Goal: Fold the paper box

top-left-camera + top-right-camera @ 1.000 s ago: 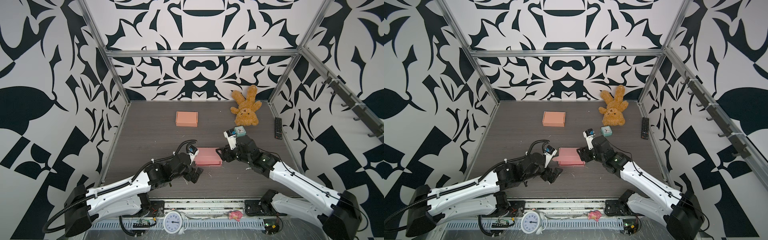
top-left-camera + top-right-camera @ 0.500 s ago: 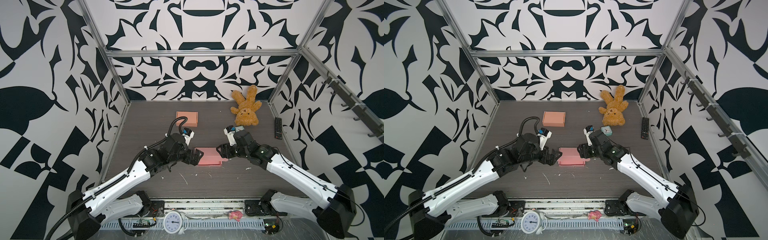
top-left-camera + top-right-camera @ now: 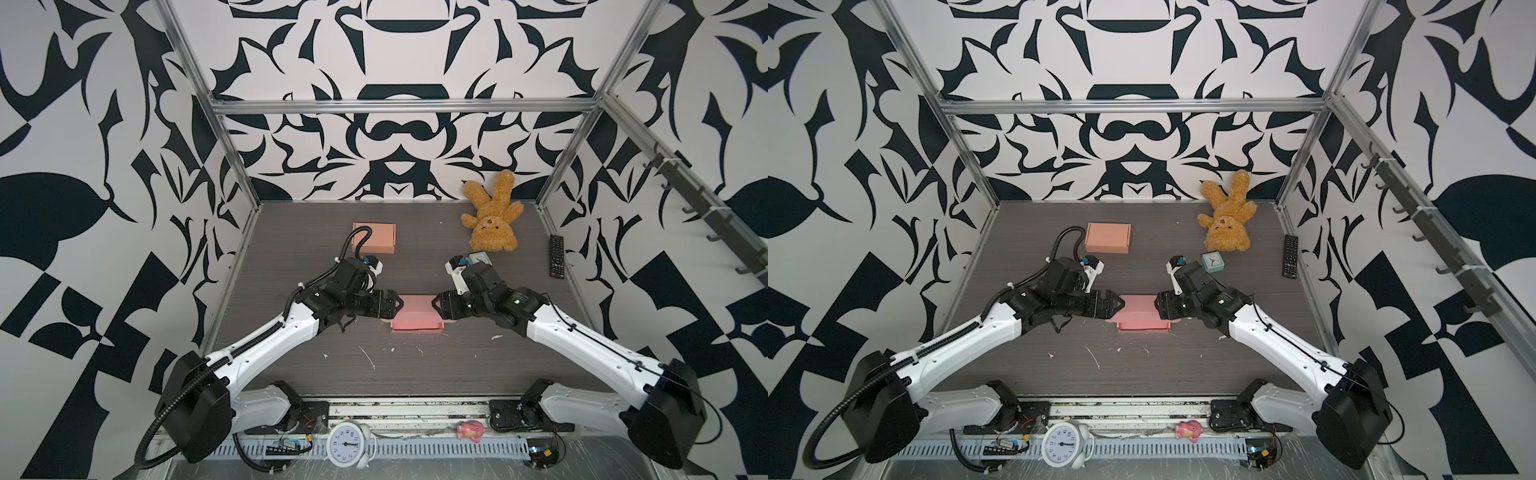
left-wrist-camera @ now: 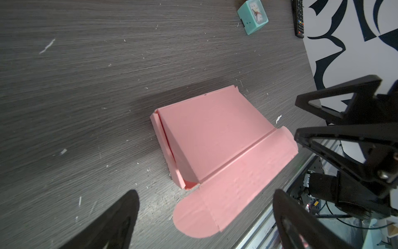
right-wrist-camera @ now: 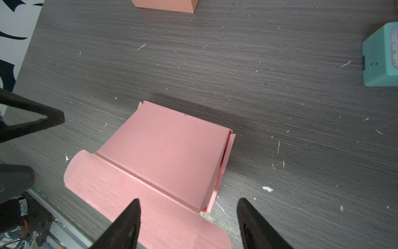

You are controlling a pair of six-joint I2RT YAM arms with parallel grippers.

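The pink paper box [image 3: 417, 314] sits on the worktop [image 3: 419, 257] right between my two pincers, lid down, with its tuck flap [image 4: 232, 194] lying flat and unfolded. My left pincer [image 3: 400, 307] is spread wide and empty. My right pincer [image 3: 433, 305] is also apart and holds nothing. I judge the box to be light, thin card that slides and creases easily, so I should pinch the flap's free edge gently.

Left arm [image 3: 282, 332] and right arm [image 3: 582, 341] low, facing inward, both jaws apart.

Black-and-white patterned walls [image 3: 399, 54] enclose a grey wood-grain bench [image 3: 457, 374], framed by metal bars [image 3: 399, 107], with hooks [image 3: 665, 165] along one side.
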